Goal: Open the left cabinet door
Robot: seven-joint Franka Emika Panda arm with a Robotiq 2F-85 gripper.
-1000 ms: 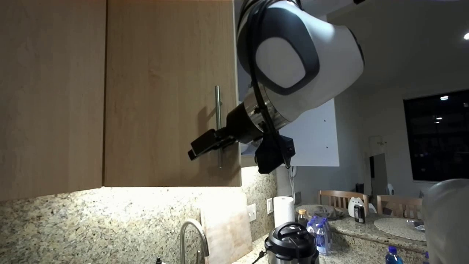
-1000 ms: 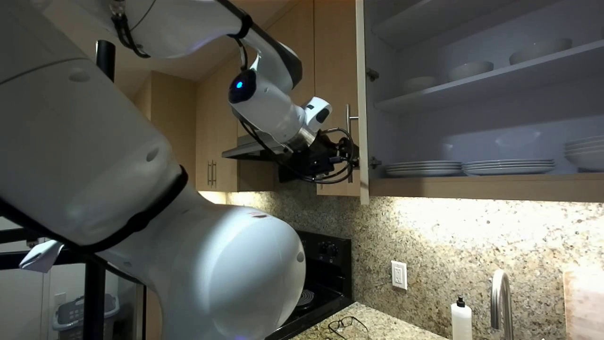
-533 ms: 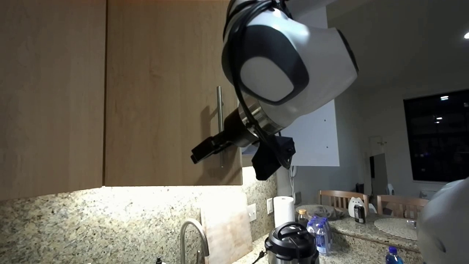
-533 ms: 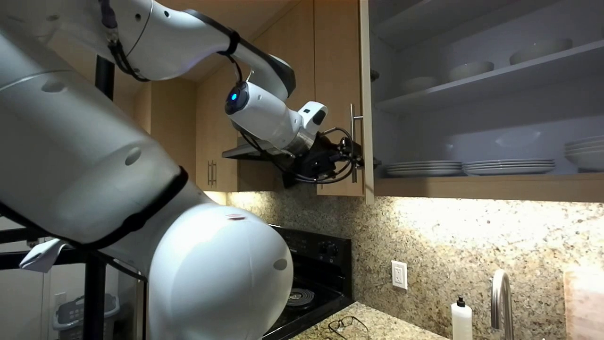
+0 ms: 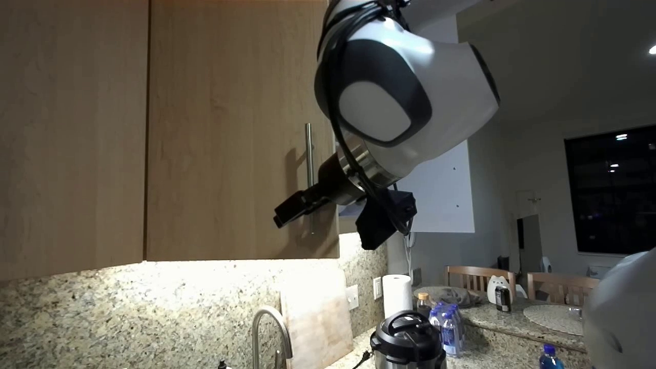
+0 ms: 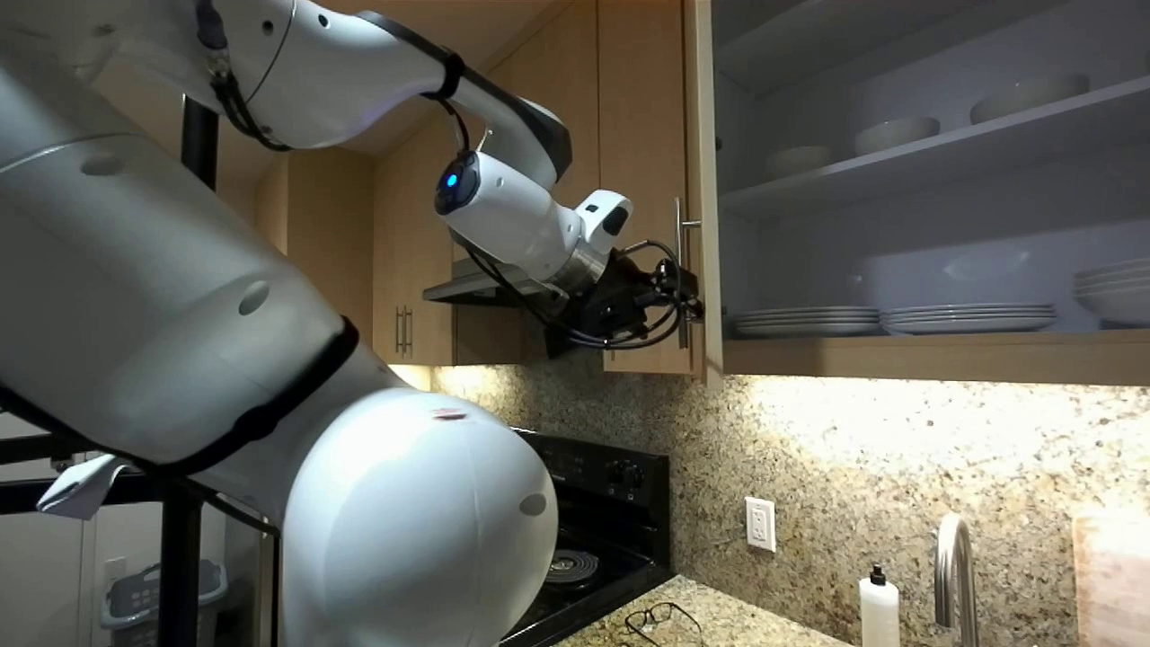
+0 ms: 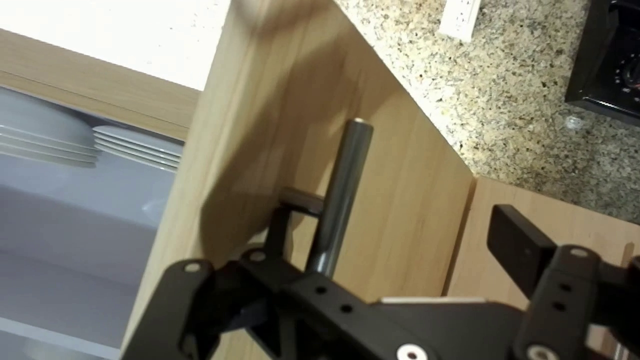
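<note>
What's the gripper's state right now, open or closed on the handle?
Gripper: open, holding nothing; in the wrist view the handle shows between its spread jaws, unclamped.

the bent arm (image 6: pixel 198 288) holds its gripper (image 7: pixel 393 222) tilted downward, fingers (image 7: pixel 520 247) apart.

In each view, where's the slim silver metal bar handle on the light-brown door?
In an exterior view: silver handle, just left of centre.
In an exterior view: silver handle, right of centre.
Wrist view: silver handle, near centre, slanted.
Landmark in all three: tan speckled stone backsplash.
</note>
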